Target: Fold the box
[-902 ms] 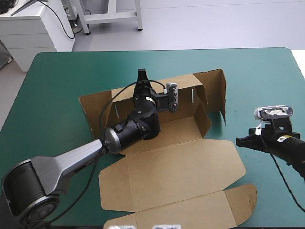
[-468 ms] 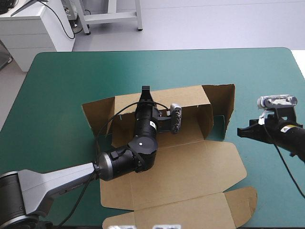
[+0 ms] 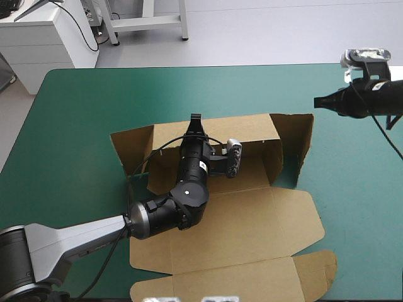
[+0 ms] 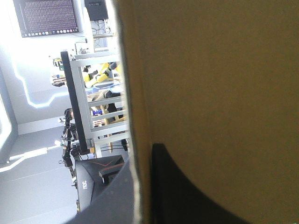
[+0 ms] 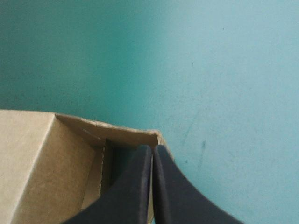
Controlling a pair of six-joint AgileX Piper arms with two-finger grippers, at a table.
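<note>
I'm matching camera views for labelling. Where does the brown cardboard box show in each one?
High view: brown cardboard box at centre, back wall raised, lid flat.
Left wrist view: its board fills most, clamped between the left gripper's fingers.
Right wrist view: one corner just ahead of the shut right gripper.
Shared landmark: the raised wall's top edge.

Bright, even light fell from above on the surface (image 3: 82, 113) in the high view, leaving only soft shadows within the walls of the box (image 3: 252, 220). In the left wrist view the box lay shaded against white glare; in the right, the surface shone pale.
</note>
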